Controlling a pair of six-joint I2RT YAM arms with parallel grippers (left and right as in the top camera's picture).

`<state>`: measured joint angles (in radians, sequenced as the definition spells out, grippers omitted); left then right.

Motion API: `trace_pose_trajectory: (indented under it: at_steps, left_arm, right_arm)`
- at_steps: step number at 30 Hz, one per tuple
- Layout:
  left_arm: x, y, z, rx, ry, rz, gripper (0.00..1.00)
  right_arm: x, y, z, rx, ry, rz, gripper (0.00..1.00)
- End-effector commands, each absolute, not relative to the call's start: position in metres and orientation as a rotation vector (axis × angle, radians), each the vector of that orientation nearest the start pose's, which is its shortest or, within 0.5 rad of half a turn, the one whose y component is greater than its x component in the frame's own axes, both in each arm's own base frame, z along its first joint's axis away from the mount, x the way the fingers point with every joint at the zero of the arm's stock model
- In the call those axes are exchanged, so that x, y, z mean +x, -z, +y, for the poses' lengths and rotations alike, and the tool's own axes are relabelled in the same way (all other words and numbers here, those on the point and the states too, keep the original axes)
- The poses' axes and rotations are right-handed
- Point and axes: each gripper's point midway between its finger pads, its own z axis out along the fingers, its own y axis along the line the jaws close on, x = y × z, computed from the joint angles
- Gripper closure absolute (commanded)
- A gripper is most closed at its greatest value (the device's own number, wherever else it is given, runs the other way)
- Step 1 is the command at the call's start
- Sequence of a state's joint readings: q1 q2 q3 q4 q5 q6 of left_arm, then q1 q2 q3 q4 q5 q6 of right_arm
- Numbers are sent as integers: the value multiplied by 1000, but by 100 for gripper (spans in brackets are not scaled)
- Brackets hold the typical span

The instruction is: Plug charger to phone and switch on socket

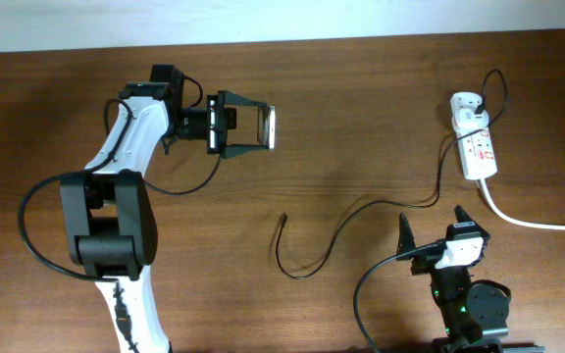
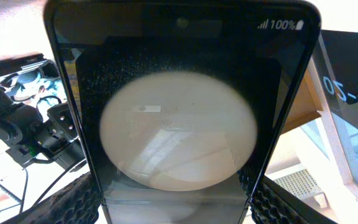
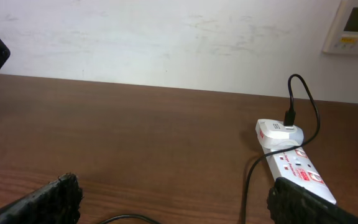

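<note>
The left gripper [image 1: 264,127] is clamped on the phone [image 2: 179,124], gripping its two long edges. In the left wrist view its fingers [image 2: 73,200] show at both lower corners w/ the slab upright btwn them. The screen is lit, w/ "100%" at the top right corner and a pale round glare mid-screen. From overhead the phone is seen edge-on, upper centre-left, held off the table [image 1: 361,78].

The right gripper [image 1: 432,227] sits by the near edge, lower right, jaws spread wide and empty. The right wrist view shows mostly wood btwn its fingers [image 3: 45,200].

The charger [image 1: 361,209] is a thin black cable. It leaves the white adapter [image 1: 466,103], loops past the socket's far end, then snakes left across mid-table. Its plug tip [image 1: 282,218] lies loose on the wood, nearer the front than the phone and well apart from it. A curl of slack lies btwn the tip and the right gripper.

The socket [image 1: 481,152] lies near the right edge, w/ the adapter plugged in at its far end. The thick white cord [image 1: 538,224] exits its near end and runs off the right edge. Switch position is too small to tell.

Open room: a broad strip of bare wood btwn phone and plug tip, and more btwn the tip and the left arm.
</note>
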<state>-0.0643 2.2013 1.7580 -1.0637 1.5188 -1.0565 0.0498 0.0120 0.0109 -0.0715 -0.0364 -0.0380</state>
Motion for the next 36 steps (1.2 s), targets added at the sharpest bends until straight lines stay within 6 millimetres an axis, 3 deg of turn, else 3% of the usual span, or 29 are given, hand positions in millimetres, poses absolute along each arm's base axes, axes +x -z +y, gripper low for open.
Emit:
trace_pose_trajectory:
  at_steps: [1,2,7,14,16,20,22,26,29,32,36]
  left_arm:
    - [419,-207,-199,810,-1587,-1636,100]
    - [419,-207,-199,810,-1587,-1636,100]
    - [419,-207,-199,810,-1587,-1636,100]
    - [419,-207,-199,809,-1587,-1636,100]
    - [419,-207,-199,809,-1587,-1637,100]
    - [421,-207,-199,788,-1608,-1657,100]
    - [424,-207,-199,758,-1636,-1686,100]
    - [430,-194,-199,773,-1621,-1786,100]
    - [433,-180,-197,827,-1566,-1869,100]
    - [435,-165,-195,877,-1509,-1947,100]
    - [437,-151,-195,931,-1432,-2023,100]
  right_arm:
    - [245,-157,20,-108,-42,1642,1]
    - [245,-158,20,-108,-42,1637,1]
    - [241,-214,27,-10,-212,1444,1]
    - [231,-269,30,-23,-225,1480,1]
    - [238,-281,35,-37,-244,1571,1]
    - [268,-324,71,-176,-427,1754,1]
    - [282,-332,85,-220,-512,1841,1]
    - [315,-319,107,-231,-693,2033,1]
    - [336,-296,122,-234,-815,2121,1]
    - [346,-280,136,-250,-852,2163,1]
    - [355,-274,154,-305,-871,2148,1]
